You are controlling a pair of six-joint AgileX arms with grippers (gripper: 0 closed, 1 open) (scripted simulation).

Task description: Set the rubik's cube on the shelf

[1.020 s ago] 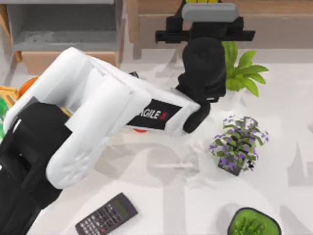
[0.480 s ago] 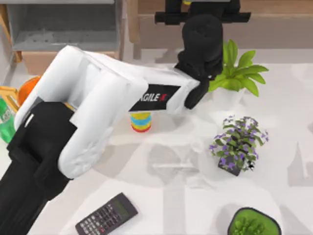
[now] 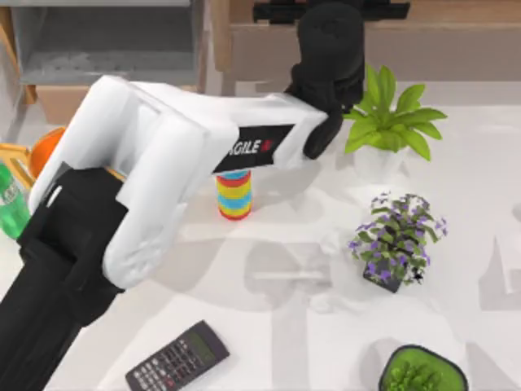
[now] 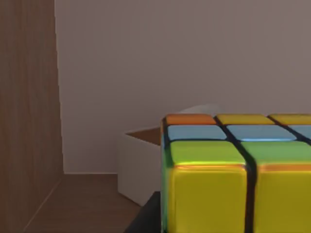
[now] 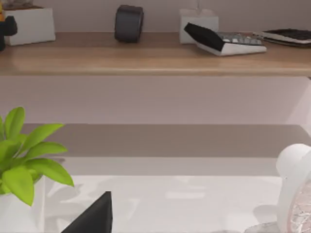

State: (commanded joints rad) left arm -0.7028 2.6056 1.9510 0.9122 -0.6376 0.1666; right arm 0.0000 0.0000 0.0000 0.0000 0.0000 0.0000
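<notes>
At the table's far edge, the left claw (image 3: 330,6) reaches over the shelf (image 3: 456,11), grasping the rubik's cube (image 4: 238,174) above the wood so it can be set down. Right claw (image 5: 90,216): I cannot tell its state.

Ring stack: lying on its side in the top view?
No. The ring stack stands upright on the table, just beside the left arm's white link.

The rubik's cube (image 4: 238,174) showed yellow, green, pale-blue and orange squares split by dark lines. The shelf (image 5: 155,56) was light-brown wood — the ring stack (image 3: 234,194) banded red, blue, yellow — the table (image 3: 456,187) white.
</notes>
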